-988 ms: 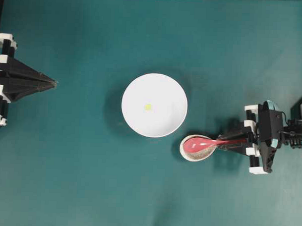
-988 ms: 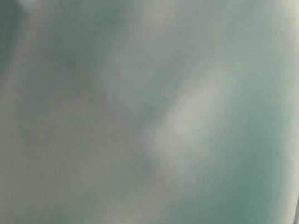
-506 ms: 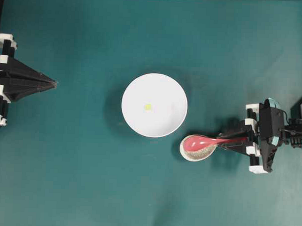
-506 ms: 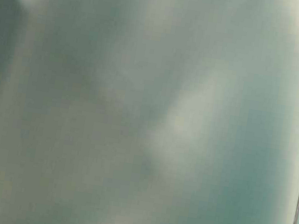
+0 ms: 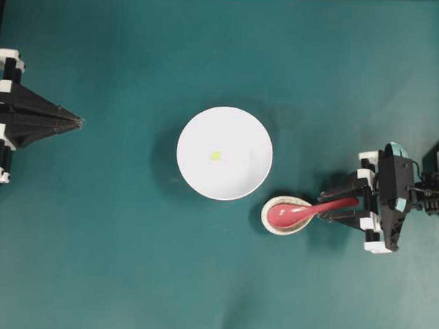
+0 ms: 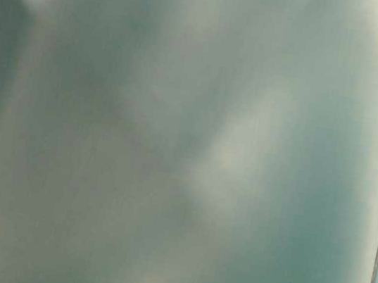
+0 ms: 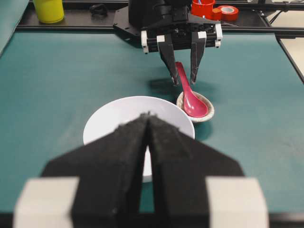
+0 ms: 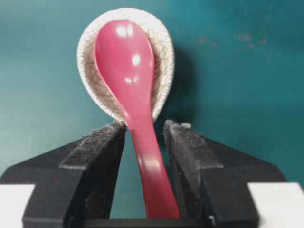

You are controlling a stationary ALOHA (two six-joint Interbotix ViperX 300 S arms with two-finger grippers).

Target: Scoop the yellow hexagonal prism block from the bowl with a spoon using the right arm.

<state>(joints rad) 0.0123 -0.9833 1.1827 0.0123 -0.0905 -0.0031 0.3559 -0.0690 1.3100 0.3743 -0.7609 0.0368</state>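
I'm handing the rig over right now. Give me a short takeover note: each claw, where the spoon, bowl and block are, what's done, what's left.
Right claw: open, fingers either side of the spoon handle, not gripping.
Left claw: shut, parked at the left edge, holding nothing.
Spoon: scoop resting in the speckled spoon rest, beside the bowl.
Yellow block: lying in the bowl, near its middle.
Done: nothing scooped.
Left: close on the handle, lift the spoon, scoop the block out.
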